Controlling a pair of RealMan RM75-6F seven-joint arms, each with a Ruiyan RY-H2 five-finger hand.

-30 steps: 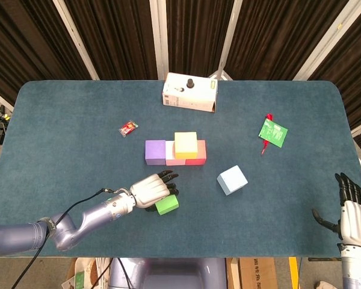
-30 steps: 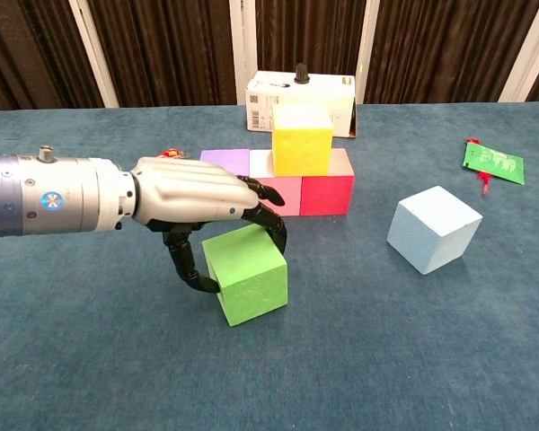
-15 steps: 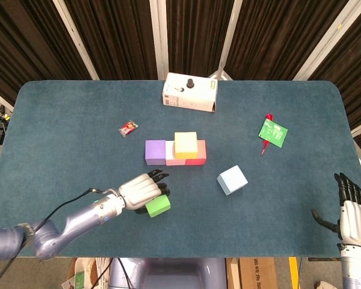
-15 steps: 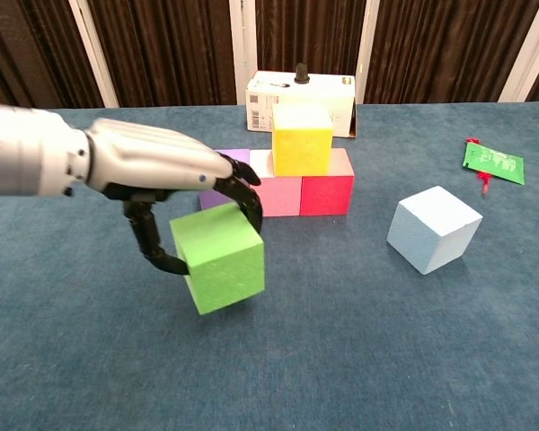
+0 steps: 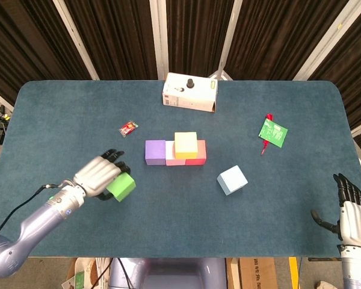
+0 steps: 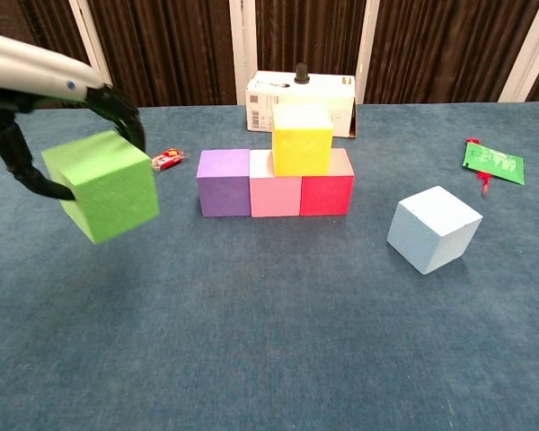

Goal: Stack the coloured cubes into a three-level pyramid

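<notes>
The left hand (image 5: 99,176) is gripping a bright green foam cube (image 5: 121,187) from above, fingers wrapped down its sides, and is holding it clear of the teal felt desk (image 5: 66,120) at the lower left of the head view; in the chest view this cube (image 6: 101,186) is hanging tilted at the left edge. In the middle of the frame a row of 3 cubes is sitting side by side: a purple foam cube (image 5: 154,152), a pink foam cube (image 5: 173,159) and a red foam cube (image 5: 198,155), with a yellow foam cube (image 5: 185,144) resting over the pink-red seam. A pale blue foam cube (image 5: 231,179) is lying apart at the lower right. The right hand (image 5: 352,212) is idling at the lower right corner, fingers spread, holding nothing. The step in hand looks like carrying the green cube to level 2; the next move calls for levelling it and setting it over the purple-pink seam, touching the yellow one without nudging it.
</notes>
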